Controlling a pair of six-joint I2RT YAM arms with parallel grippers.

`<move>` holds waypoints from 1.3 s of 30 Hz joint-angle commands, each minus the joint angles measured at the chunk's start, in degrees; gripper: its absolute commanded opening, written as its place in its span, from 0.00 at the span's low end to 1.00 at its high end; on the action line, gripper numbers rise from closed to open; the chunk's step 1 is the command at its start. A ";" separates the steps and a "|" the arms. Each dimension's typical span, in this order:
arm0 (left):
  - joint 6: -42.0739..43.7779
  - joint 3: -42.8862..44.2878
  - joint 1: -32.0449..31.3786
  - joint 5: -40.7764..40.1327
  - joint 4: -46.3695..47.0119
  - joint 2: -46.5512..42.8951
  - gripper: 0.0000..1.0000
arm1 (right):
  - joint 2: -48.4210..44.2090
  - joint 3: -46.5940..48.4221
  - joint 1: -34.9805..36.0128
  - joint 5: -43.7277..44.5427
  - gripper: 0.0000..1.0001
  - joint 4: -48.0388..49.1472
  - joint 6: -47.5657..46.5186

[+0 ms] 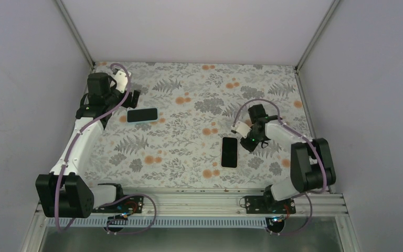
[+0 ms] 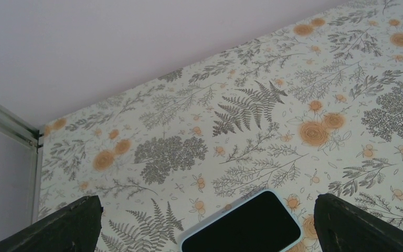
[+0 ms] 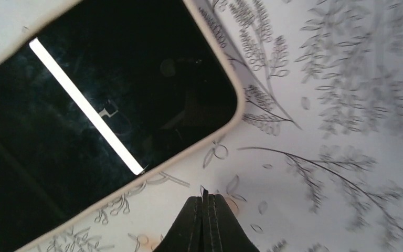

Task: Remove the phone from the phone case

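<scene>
Right gripper (image 3: pixel 204 202) was shut, jaws pressed together on nothing, tip low over the tabletop (image 1: pixel 189 136) just beside one rounded corner of the phone (image 3: pixel 99 115), not touching it. The phone lay flat and screen up at centre-right of the tabletop, glossy black glass reflecting a light strip, with the cream rim of the phone case (image 3: pixel 237 113) wrapped round its edge. Left gripper (image 2: pixel 204 202) was wide open and empty at the far left, its fingers (image 2: pixel 73 220) high over the tabletop, ahead of and below them a second slab, the blue-rimmed handset (image 2: pixel 241 227), also flat; couldn't tell if that one was a cased phone or just a case. Handling guess: the phone was stiff, light, slick on the glass and scratch-prone. The case lip looked soft enough to peel. Best bet was to pin the body flat with one gripper and pry the lip off at a corner, not pinch the screen face. Risks: the slab skating on the patterned cloth, or a closed tip slipping off the rim. The shut right tip sat well for a corner pry or nudge but would need to open for any pinch.
</scene>
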 commanded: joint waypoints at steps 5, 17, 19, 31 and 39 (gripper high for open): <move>0.39 -0.26 -0.02 -1.39 -0.39 -0.17 1.00 | 5.41 0.95 5.00 3.31 0.03 3.30 5.16; -0.11 -1.17 0.04 -0.62 0.74 0.93 1.00 | 21.72 12.50 20.36 9.85 0.03 6.06 9.39; 0.19 -1.08 0.08 -0.97 0.61 0.74 1.00 | 24.91 16.05 23.95 10.06 0.03 6.08 9.64; 1.82 -2.55 0.82 -1.99 0.00 -1.50 1.00 | 22.80 25.02 24.99 7.81 0.47 4.66 7.12; 0.72 -0.02 0.81 0.39 -0.18 0.50 1.00 | 2.25 17.21 18.19 -3.59 0.98 -2.25 -13.23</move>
